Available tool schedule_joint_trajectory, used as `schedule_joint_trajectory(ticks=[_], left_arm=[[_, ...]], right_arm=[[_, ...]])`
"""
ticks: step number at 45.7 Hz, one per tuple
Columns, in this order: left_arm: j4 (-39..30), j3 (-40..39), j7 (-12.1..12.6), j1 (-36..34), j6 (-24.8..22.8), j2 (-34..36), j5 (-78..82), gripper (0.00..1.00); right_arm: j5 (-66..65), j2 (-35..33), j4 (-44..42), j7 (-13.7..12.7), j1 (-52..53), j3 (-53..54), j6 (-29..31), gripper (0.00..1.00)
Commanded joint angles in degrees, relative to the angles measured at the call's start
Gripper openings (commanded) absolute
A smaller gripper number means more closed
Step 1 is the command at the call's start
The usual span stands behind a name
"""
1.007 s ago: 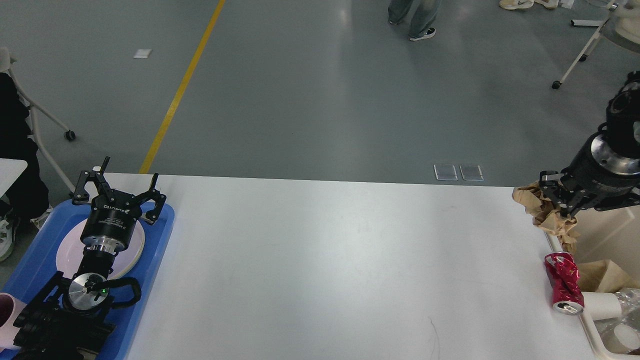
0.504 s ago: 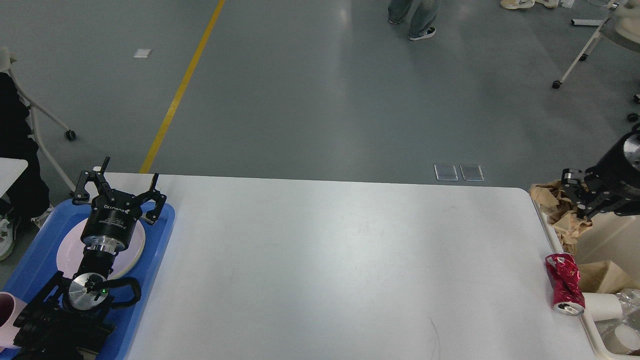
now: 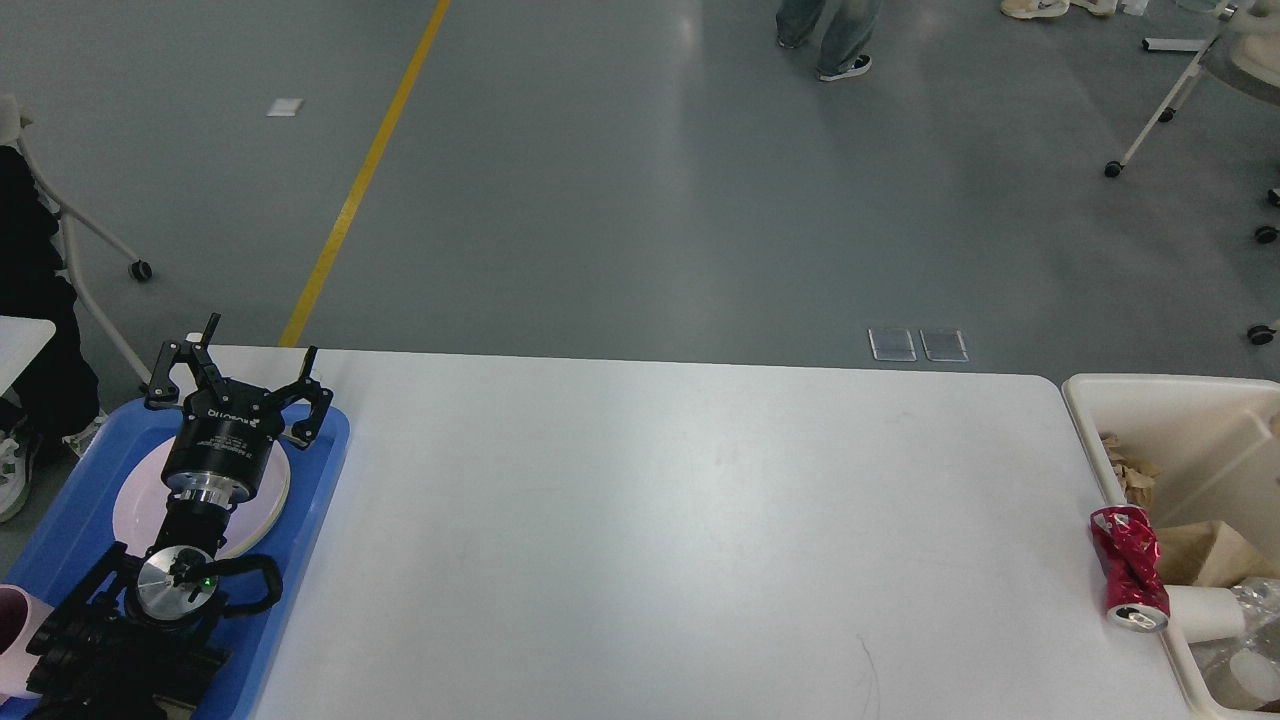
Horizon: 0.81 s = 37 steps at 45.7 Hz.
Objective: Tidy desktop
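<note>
Fingers (image 3: 192,372) of left gripper (image 3: 240,380) spread empty above blue tray (image 3: 60,520); desktop (image 3: 680,530) broad; crushed can (image 3: 1128,580) at right edge.

The only lettering sits in white on the black body of the left gripper (image 3: 240,378) (it appears upside down from this view, and too small to spell out with confidence). Nothing else carries readable text.

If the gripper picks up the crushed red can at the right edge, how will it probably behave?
The red can is crumpled and its mouth is open, so it is probably empty and light. Its dented, shiny walls may give further or slip under a squeeze. Crushed out of round, it seems unlikely to roll if pushed.
</note>
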Motion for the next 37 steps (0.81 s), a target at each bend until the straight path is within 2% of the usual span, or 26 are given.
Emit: schedule_joint_trajectory(ticks=[1, 7, 15, 25, 31, 37], left_arm=[[0.0, 0.07, 0.0, 0.01, -0.01, -0.01, -0.03, 0.96], [0.0, -0.01, 0.0, 0.01, -0.01, -0.01, -0.03, 0.96], [0.0, -0.01, 0.0, 0.01, -0.01, -0.01, -0.03, 0.96], [0.0, -0.01, 0.0, 0.01, 0.08, -0.01, -0.03, 0.96], [0.0, -0.01, 0.0, 0.01, -0.01, -0.01, 0.06, 0.96], [0.0, -0.01, 0.0, 0.01, -0.01, -0.01, -0.03, 0.96]], right_arm=[[0.04, 2.43, -14.3, -0.01, -17.34, 10.14, -1.1, 0.0], [0.04, 8.67, -27.57, -0.01, -31.76, 18.41, -1.62, 0.0], [0.13, 17.99, -41.39, -0.1, -42.93, 22.02, -5.31, 0.0], [0.75, 22.39, -42.63, -0.28, -49.35, 24.48, -10.67, 0.0], [1.36, 22.48, -42.71, -1.51, -50.76, 26.59, -13.57, 0.0], [1.36, 22.57, -42.63, -1.68, -50.94, 26.86, -13.93, 0.0]])
